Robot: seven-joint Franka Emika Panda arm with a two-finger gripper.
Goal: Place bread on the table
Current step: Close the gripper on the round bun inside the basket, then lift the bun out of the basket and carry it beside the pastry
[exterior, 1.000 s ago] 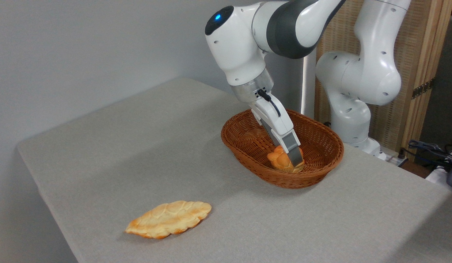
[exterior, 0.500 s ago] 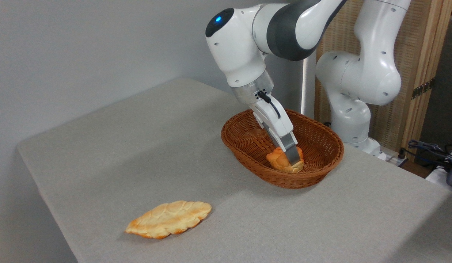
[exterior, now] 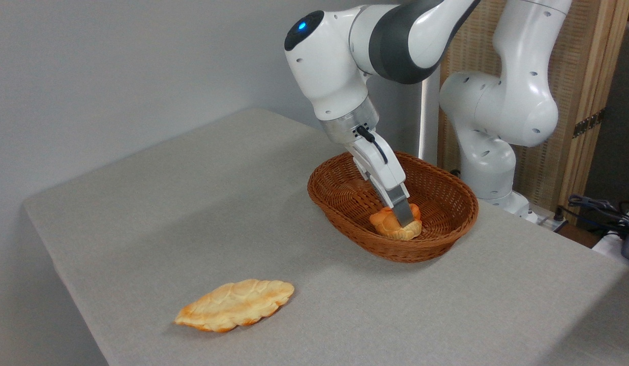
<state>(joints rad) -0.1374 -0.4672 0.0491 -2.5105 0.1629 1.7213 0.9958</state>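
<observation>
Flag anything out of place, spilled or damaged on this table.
Nothing stands out. The bun sits in the wicker basket with the tool at it; the flat loaf lies intact on the grey table. No spills show.

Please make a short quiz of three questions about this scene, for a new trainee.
1. True or false: the bun lies on the table.
2. Where is the gripper? A) over the flat loaf B) inside the basket C) off the table
3. How many breads lie outside the basket?

Key:
1. False; it is in the basket.
2. B; its fingers are around the bun.
3. One, the flat loaf.
</observation>
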